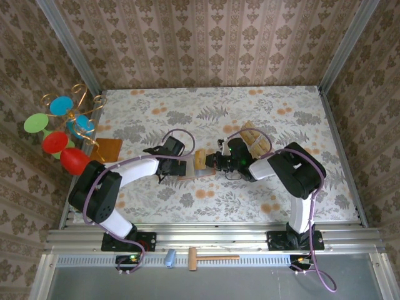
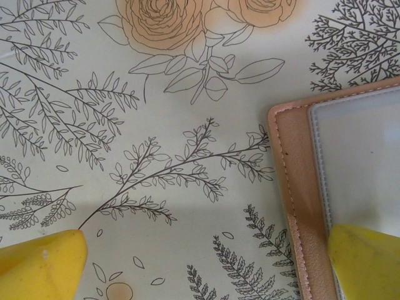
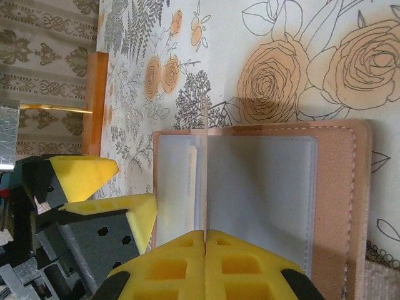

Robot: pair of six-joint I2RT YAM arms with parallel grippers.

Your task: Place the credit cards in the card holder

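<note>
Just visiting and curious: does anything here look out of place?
A wooden mallet and a small blue cylinder lie on the metal ledge at the near edge, off the flowered table. Nothing looks spilled or damaged.

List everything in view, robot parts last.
credit cards: loose pile, tan, right of centre
held card: 1, tan, edge-on over the open card holder
card holder: 1, reddish-brown, grey inside, open flat at centre
board: 1, orange-brown, left side
wire ornament: 1, gold with green, blue and red discs, far left
mallet: 1, wooden, front rail
cylinder: 1, blue, beside mallet
left gripper: open, straddling the holder's edge
right gripper: shut on the held card
</note>
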